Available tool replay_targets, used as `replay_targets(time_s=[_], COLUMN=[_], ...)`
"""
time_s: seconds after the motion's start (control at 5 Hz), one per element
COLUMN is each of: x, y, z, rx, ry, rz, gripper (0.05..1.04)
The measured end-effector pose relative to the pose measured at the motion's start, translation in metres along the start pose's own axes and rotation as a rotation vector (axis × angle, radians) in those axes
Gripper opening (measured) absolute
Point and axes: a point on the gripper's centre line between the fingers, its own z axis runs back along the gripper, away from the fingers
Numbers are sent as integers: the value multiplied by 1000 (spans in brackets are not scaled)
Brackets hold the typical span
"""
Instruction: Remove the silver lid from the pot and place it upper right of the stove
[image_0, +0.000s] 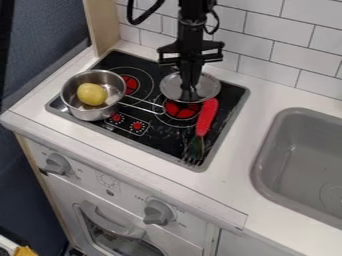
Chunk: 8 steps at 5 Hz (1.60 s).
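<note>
1 arm (191, 30) hangs straight down, end effector (190, 94) at silver lid (210, 88).

panel markings (109, 180) — too small, no readable text

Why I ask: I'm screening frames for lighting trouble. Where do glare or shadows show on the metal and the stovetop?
Camera view: soft light on the white counter; pale glints on the black stovetop and bright highlights on the steel pot; a dull sheen on the silver lid, darker below the gripper, whether from shadow or reflection I can't tell.
</note>
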Motion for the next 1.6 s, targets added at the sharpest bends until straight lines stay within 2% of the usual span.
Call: replay_targets(time_s=[0.4, 0.6, 0.8, 1.0, 1.2, 1.4, 1.6], x=[7, 6, 5, 3, 1, 4, 5], y=[8, 9, 11, 12, 14, 18, 27], z=[-1, -3, -6, -4, 6, 37, 52], rx=[-4, -5, 5, 7, -7, -59, -122], ry=[-7, -8, -10, -10, -22, -78, -79], rz=[31, 39, 40, 37, 48, 67, 77], gripper=[77, 231, 482, 781, 997, 1005, 1000])
